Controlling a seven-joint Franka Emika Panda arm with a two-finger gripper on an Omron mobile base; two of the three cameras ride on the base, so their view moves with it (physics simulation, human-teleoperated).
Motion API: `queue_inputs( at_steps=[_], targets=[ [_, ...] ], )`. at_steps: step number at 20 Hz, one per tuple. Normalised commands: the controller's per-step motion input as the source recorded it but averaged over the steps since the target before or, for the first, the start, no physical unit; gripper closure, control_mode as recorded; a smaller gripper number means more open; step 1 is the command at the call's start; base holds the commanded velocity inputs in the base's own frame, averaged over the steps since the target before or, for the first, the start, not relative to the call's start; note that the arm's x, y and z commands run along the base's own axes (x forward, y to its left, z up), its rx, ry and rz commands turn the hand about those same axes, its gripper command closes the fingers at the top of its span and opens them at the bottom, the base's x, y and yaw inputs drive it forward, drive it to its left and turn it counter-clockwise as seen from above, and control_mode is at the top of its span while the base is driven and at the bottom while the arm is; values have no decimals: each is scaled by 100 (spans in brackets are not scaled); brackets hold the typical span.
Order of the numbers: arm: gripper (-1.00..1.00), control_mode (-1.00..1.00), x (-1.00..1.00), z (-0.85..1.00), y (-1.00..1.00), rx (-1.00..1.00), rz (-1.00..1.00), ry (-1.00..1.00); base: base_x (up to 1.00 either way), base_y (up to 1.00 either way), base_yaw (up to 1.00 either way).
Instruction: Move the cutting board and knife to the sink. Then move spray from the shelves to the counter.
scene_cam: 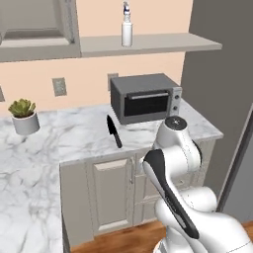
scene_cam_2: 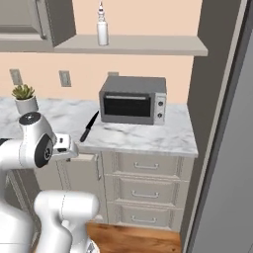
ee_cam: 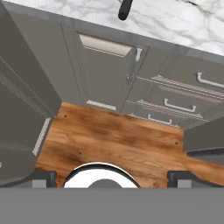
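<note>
The black knife lies on the white marble counter just in front of a toaster oven; its handle end peeks in at the top of the hand view. The white spray stands upright on the grey shelf above. My gripper is open and empty, held low in front of the cabinets and looking down at the floor. The cutting board and the sink are out of view.
A grey toaster oven sits at the counter's back. A potted plant stands to the left. Drawers and a cabinet door face me over a wood floor. A tall dark panel bounds the right.
</note>
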Motion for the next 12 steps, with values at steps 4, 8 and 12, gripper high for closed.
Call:
queue_inputs(
  at_steps=[4, 8, 12],
  targets=[
    [-100, 100, 0, 0, 0, 0, 0, 0, 62, 27, -4],
    [-100, 100, 0, 0, 0, 0, 0, 0, 52, 28, -4],
    [-100, 100, 0, 0, 0, 0, 0, 0, 49, 30, -4]
  ],
)
